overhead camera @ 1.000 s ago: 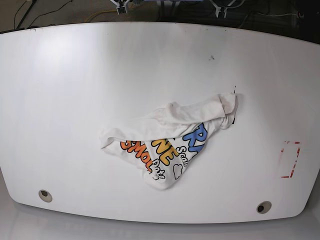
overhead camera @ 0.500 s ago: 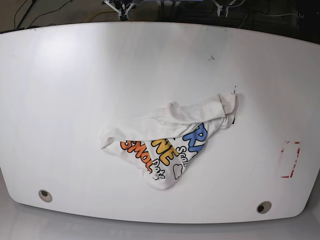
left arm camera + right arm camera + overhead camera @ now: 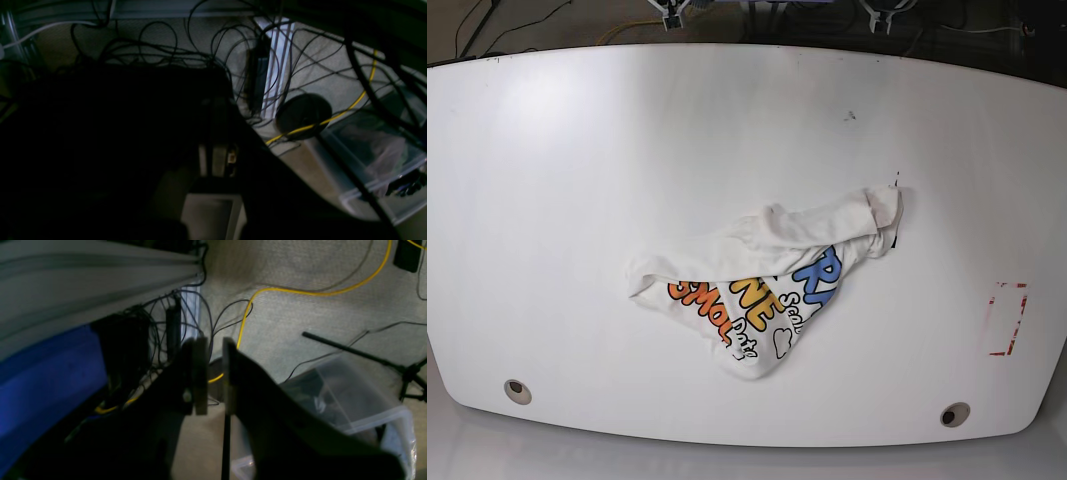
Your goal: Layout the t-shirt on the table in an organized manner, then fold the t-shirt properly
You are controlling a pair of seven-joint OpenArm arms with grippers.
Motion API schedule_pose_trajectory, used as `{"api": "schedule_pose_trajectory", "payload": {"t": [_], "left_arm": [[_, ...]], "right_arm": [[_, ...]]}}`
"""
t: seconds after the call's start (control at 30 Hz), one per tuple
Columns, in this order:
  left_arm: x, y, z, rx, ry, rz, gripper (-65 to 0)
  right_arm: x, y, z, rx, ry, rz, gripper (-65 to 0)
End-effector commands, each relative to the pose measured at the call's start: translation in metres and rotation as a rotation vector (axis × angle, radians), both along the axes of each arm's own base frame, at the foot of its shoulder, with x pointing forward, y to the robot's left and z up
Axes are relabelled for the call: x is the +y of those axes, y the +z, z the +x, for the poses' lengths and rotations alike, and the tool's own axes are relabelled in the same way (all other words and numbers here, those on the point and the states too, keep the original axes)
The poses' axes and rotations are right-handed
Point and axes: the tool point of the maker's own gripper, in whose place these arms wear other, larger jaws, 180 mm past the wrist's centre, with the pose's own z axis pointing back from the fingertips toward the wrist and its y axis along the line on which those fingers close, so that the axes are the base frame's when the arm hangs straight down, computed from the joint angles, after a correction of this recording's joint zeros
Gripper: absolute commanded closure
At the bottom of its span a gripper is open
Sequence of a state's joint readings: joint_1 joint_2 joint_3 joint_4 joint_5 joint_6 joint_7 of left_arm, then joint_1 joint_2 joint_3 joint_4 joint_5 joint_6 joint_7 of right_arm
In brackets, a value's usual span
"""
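near the middle of the table, a little toward its front edge, we saw the t-shirt lying crumpled in a loose heap, its printed front partly showing in blue, yellow and orange letters. one bunched end of the t-shirt reached up and to the right in the base view, where a small dark patch showed beside it. well to the right of the t-shirt we saw a red dashed rectangle mark, and in front of the t-shirt, near the table's front corners, two round grommet holes. neither arm was near the t-shirt. the right gripper hung over the floor and a yellow cable, its jaws nearly together with a narrow gap, grasping nothing. the left gripper was clenched, dim in its own view, over floor cables and a clear plastic bin.
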State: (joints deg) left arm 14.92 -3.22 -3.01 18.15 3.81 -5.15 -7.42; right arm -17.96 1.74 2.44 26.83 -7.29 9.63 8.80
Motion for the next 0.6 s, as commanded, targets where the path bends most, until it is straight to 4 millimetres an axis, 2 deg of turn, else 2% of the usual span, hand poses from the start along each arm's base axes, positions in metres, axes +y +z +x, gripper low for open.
{"api": "schedule_pose_trajectory", "payload": {"t": [0.0, 0.1, 0.27, 0.33, 0.43, 0.57], "left_arm": [[0.001, 0.002, -0.002, -0.021, 0.001, 0.001, -0.4], [0.001, 0.003, -0.011, -0.024, 0.001, 0.0, -0.4], [0.002, 0.004, -0.012, -0.035, 0.003, 0.001, -0.4], [0.002, 0.004, -0.012, -0.038, 0.006, 0.001, -0.3], [0.002, 0.006, -0.023, -0.035, 0.006, 0.001, -0.1], [0.002, 0.009, -0.02, -0.068, 0.002, 0.002, -0.1]], "right_arm": [[0.0, 0.005, 0.009, -0.047, -0.009, 0.004, -7.5], [0.001, 0.01, 0.01, -0.068, -0.005, 0.005, -7.5], [0.001, 0.013, 0.007, -0.076, -0.006, 0.003, -7.5], [0.001, 0.013, 0.002, -0.068, -0.006, 0.003, -7.5], [0.001, 0.014, -0.004, -0.059, -0.006, 0.003, -7.5], [0.008, 0.016, -0.011, -0.054, -0.011, 0.013, -7.5]]}}
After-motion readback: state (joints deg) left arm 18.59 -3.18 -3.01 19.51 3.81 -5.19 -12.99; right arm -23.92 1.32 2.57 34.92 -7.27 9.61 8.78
